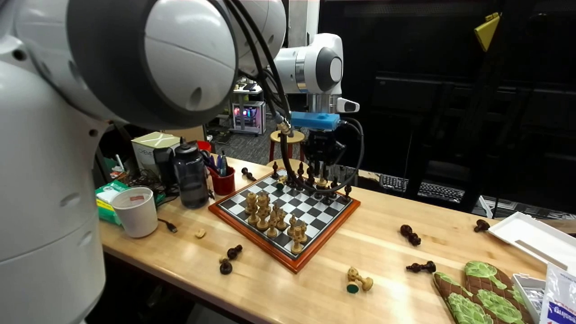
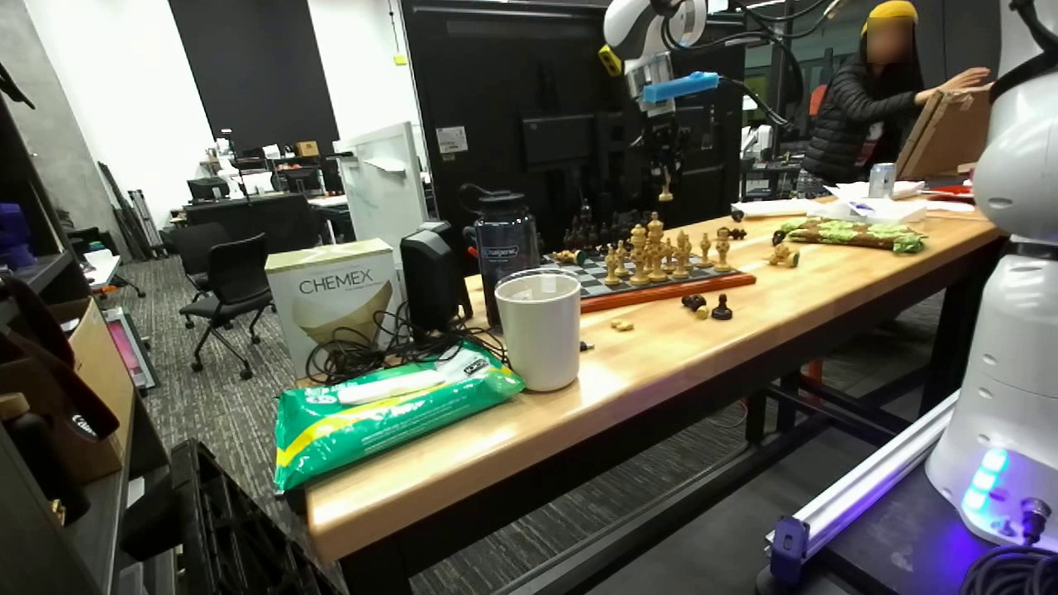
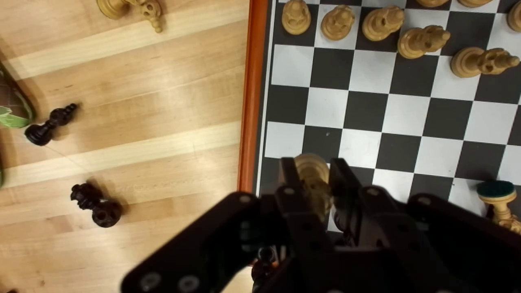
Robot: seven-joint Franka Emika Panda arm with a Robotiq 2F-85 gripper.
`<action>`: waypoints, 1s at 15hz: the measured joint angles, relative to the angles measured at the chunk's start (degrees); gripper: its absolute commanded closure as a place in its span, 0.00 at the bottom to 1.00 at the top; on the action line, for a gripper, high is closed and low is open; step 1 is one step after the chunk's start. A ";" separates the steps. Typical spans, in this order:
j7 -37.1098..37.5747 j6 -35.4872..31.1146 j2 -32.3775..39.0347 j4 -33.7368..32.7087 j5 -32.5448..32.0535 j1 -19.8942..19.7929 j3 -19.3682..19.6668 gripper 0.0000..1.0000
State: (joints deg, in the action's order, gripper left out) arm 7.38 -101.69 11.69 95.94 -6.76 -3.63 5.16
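Holding pens (image 1: 222,164), the red cup (image 1: 224,182); pinching a chess piece (image 2: 665,194), the tool (image 3: 313,163)

tan chess pc (image 3: 313,178), b/w checkered brd (image 3: 365,110)

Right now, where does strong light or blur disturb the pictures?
Wrist view: the gripper looks soft, the chessboard sharper. In an exterior view: pale glare on the wooden tabletop, blue-purple glow at the robot base, and the person's face blurred.

a wooden table (image 1: 396,294) carries a chessboard (image 1: 326,234); toppled chess pieces (image 1: 421,267); bottle (image 1: 191,175); white cup (image 1: 135,216).
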 measured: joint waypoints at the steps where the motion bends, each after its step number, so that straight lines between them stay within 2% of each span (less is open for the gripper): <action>1: 0.00 0.00 0.12 0.00 0.00 0.03 -0.03 0.94; 5: 0.01 0.03 0.41 0.00 0.00 0.68 -0.85 0.94; 15: -0.07 -0.36 0.40 0.23 -0.08 5.51 -5.05 0.94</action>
State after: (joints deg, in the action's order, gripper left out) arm 7.31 -102.05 12.09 96.17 -6.84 1.88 0.11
